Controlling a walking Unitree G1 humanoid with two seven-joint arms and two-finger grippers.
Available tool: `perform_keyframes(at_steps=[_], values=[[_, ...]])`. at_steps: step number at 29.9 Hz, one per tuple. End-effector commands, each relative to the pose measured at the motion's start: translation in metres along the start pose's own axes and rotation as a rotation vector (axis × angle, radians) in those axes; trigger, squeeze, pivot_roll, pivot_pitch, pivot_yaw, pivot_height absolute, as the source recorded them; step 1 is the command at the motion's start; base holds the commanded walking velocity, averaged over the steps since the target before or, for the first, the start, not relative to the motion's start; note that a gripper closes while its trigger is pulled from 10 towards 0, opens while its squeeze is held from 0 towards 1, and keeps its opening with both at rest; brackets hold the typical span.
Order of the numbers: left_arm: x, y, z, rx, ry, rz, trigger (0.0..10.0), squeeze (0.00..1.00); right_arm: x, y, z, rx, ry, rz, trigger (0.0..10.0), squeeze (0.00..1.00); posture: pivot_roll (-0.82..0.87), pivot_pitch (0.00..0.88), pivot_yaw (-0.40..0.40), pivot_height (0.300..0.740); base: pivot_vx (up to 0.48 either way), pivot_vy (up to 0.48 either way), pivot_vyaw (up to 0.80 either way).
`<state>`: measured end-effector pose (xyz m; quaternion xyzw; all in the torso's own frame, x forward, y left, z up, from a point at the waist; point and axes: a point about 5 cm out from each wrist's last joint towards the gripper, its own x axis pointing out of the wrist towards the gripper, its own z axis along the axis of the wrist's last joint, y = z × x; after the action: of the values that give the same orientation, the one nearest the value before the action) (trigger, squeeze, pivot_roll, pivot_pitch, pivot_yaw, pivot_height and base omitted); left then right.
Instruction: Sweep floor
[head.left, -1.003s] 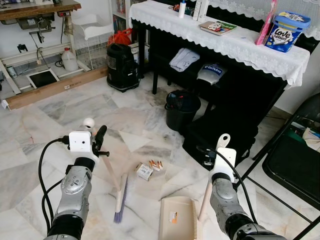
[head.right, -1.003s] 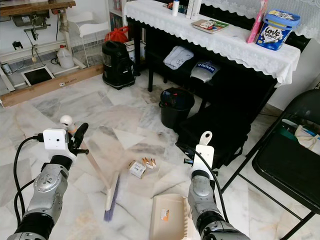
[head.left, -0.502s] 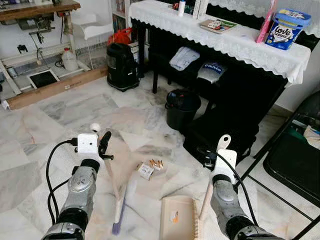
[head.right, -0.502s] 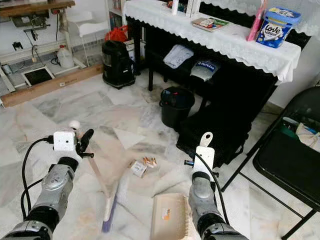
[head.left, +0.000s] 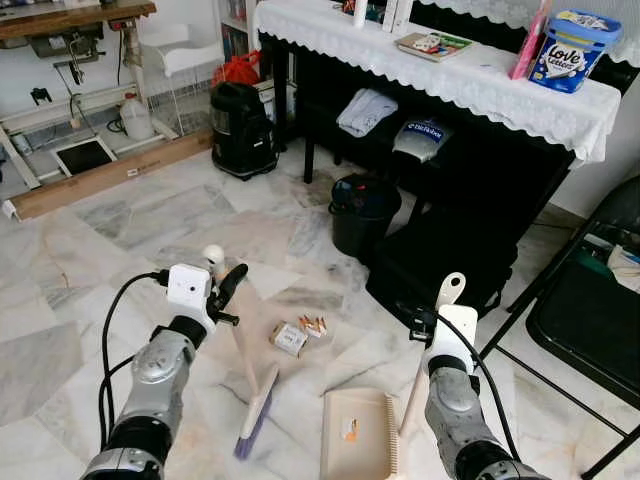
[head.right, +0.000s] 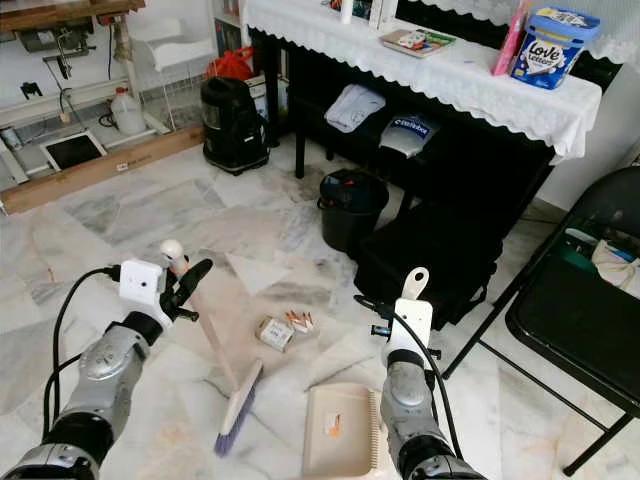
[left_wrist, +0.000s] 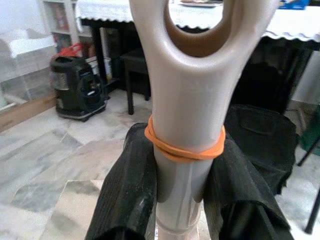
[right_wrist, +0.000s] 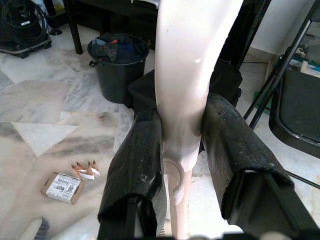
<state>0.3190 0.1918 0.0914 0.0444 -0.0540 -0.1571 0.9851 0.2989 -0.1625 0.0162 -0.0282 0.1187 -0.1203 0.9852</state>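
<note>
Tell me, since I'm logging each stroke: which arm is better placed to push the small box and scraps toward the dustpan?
Left. The left gripper holds the broom, whose bristles sit just short of the small box. The right gripper only steadies the dustpan by its handle.

Head stereo looking down at floor (head.left: 90, 270), wrist cameras close

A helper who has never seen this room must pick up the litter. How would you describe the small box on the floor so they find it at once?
Start at the long table with the white lace cloth and the black bin on the floor before it. On the marble tiles nearer the camera, between broom and dustpan, lies a small white box with dark print. The orange-and-white scraps beside it are smaller.
</note>
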Motion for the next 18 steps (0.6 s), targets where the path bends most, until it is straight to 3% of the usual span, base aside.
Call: perform_keyframes(at_steps=[1, 7, 13, 18], values=[[0.003, -0.001, 0.01, 0.009, -0.036, -0.052, 10.0, 0.0, -0.003, 0.0, -0.006, -0.017, 0.027, 0.014, 10.0, 0.0, -0.02, 0.056, -0.083, 0.74, 0.0, 0.0, 0.0], [0.0, -0.003, 0.024, -0.012, -0.042, -0.165, 10.0, 0.0, -0.001, 0.002, -0.004, -0.016, 0.024, 0.022, 10.0, 0.0, -0.01, 0.056, -0.088, 0.74, 0.0, 0.0, 0.0], [0.005, 0.009, 0.036, 0.011, -0.131, 0.028, 10.0, 0.0, -0.001, 0.005, -0.002, -0.013, 0.022, 0.025, 10.0, 0.0, -0.01, 0.056, -0.087, 0.74, 0.0, 0.0, 0.0], [0.005, 0.005, 0.028, 0.005, -0.117, 0.084, 10.0, 0.0, -0.001, 0.005, -0.003, -0.013, 0.021, 0.023, 10.0, 0.0, -0.01, 0.06, -0.087, 0.74, 0.0, 0.0, 0.0]])
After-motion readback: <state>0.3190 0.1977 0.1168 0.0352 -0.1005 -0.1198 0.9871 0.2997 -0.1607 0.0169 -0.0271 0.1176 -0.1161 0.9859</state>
